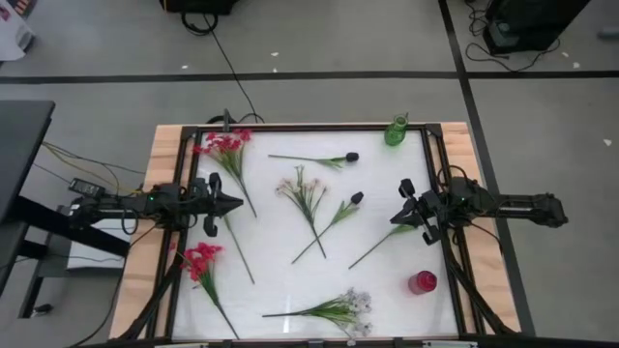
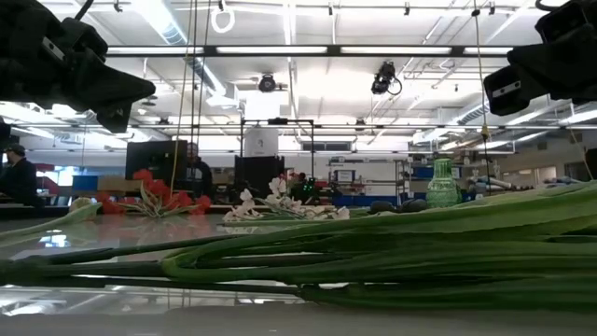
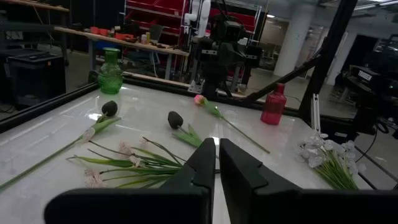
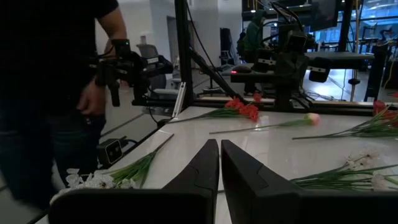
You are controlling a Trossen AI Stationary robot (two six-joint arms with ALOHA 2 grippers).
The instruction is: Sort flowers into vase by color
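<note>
The white table (image 1: 290, 280) carries all the flowers, lying flat with stems mostly diagonal. Taking the pink-white spray (image 1: 306, 198) at the table's middle as landmark: the left gripper (image 1: 232, 203) hovers to its left and the right gripper (image 1: 397, 218) to its right, both with fingers closed together and holding nothing. Red clusters (image 1: 224, 145) lie at the far left, a white spray (image 1: 340, 309) near the front edge. The green vase (image 1: 397, 131) and red vase (image 1: 422, 282) stand on the right side. No writing is readable.

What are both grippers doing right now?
Left gripper: shut, holding nothing, above the table.
Right gripper: shut, holding nothing.
</note>
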